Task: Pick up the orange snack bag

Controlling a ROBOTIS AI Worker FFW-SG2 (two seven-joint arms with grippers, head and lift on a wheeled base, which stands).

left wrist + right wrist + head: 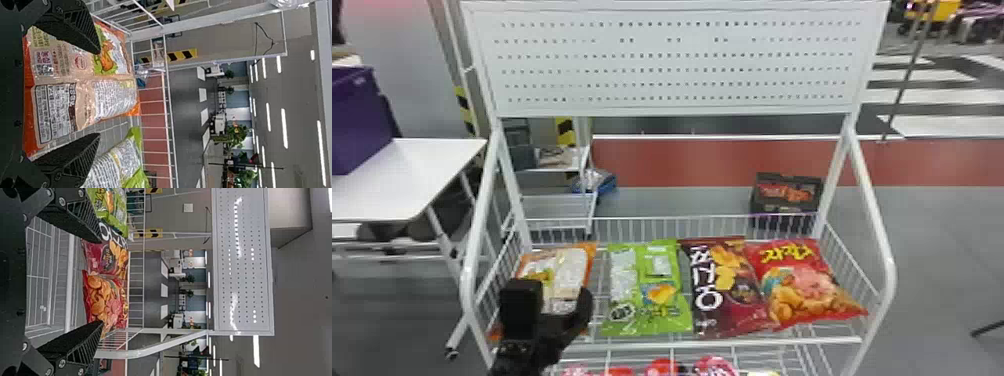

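In the head view my left gripper [557, 305] is over the near part of the orange snack bag [566, 272], which lies at the left end of the wire basket. Seen from the left wrist, the open left gripper [98, 93] has the orange bag [84, 102] lying before and between its spread fingers, part of it behind one finger; whether they touch it I cannot tell. The right gripper [101, 282] stands open in the right wrist view, with nothing held, facing the red bag [103, 301] and the maroon bag [113, 254].
Right of the orange bag lie a green bag [647, 290], a maroon bag [727, 285] and a red bag [804, 285]. The white basket rim [732, 344] runs along the front, slanted side posts [874, 200] flank it, and a perforated panel [677, 65] rises behind.
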